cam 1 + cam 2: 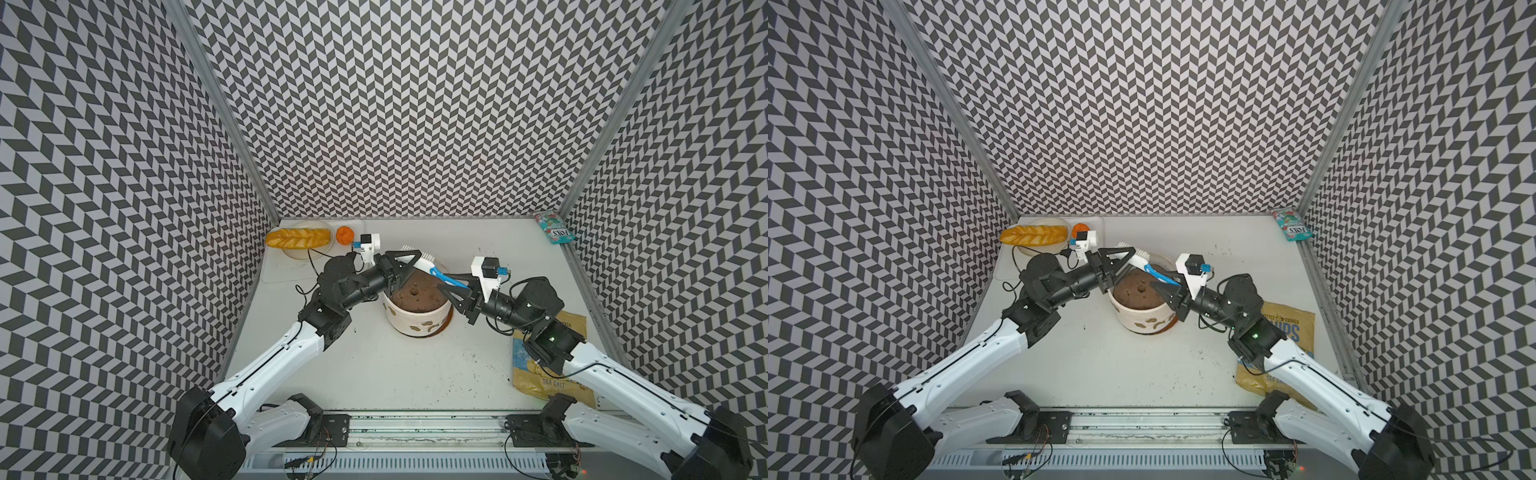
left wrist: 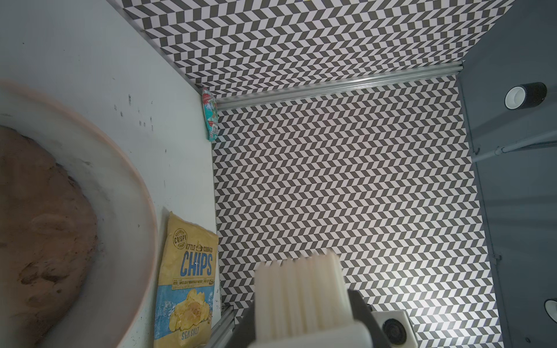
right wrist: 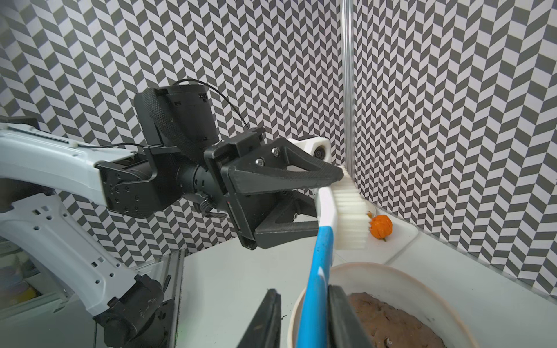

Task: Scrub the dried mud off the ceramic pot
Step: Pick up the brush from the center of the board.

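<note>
My left gripper (image 3: 328, 202) is clenched on the bristle end of the brush (image 3: 324, 241), one finger over the white bristles and one under the head. It holds the brush in the air over the far side of the ceramic pot (image 1: 409, 318). My right gripper (image 3: 303, 289) straddles the blue handle. One finger lies against it, and the other shows a sliver of daylight beside it in the right wrist view. I count those jaws as not yet clamped, though the angle is steep and I may be misreading that gap.

The pot stands upright on its brown saucer mid-table between my two arms, filled with soil (image 1: 415, 293). The dried mud (image 1: 435, 318) sits as brown blotches on the near wall, none of it scrubbed off as far as I can judge. I take this as the handover, before any scrubbing.

Next I need a firm right grip on the handle before the left lets go. Then the bristles must turn down and round to that near wall.
</note>
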Controlling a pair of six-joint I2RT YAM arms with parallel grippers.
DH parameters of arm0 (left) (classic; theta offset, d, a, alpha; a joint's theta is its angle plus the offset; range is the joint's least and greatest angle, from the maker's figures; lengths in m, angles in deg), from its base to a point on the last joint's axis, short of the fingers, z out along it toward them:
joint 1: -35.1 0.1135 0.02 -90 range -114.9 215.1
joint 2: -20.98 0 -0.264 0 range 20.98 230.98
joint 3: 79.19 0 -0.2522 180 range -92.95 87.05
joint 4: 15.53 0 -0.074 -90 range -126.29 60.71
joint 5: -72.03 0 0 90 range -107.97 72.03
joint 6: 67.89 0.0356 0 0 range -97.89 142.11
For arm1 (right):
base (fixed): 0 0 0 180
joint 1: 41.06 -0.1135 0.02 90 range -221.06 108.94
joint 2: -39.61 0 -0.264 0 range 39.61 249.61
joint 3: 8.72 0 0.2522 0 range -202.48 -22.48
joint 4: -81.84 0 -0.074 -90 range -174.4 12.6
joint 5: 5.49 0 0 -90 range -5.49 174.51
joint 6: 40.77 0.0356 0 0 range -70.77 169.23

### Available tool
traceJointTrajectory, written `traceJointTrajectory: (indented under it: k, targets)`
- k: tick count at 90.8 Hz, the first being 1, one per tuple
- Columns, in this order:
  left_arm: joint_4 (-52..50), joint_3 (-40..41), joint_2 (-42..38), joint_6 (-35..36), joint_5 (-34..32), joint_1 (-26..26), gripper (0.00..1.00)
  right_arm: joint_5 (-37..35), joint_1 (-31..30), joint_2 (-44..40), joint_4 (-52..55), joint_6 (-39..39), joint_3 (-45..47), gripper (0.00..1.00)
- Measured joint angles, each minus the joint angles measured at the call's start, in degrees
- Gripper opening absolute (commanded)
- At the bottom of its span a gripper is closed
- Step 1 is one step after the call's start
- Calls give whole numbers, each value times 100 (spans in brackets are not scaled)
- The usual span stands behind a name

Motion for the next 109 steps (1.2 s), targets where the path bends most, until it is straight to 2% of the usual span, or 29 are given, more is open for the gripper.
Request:
traceJointTrajectory:
  k: [18,31,84,109]
  targets:
    - [63,2,0,-4,0,13,29,22,26,55,-101,35,-39,29]
    - [74,2,0,-4,2,22,29,31,28,68,-131,50,-48,33]
    - [87,2,2,2,4,22,29,-175,74,66,-153,52,-48,38]
    - [107,4,22,0,15,22,29,-166,92,66,-186,52,-48,36]
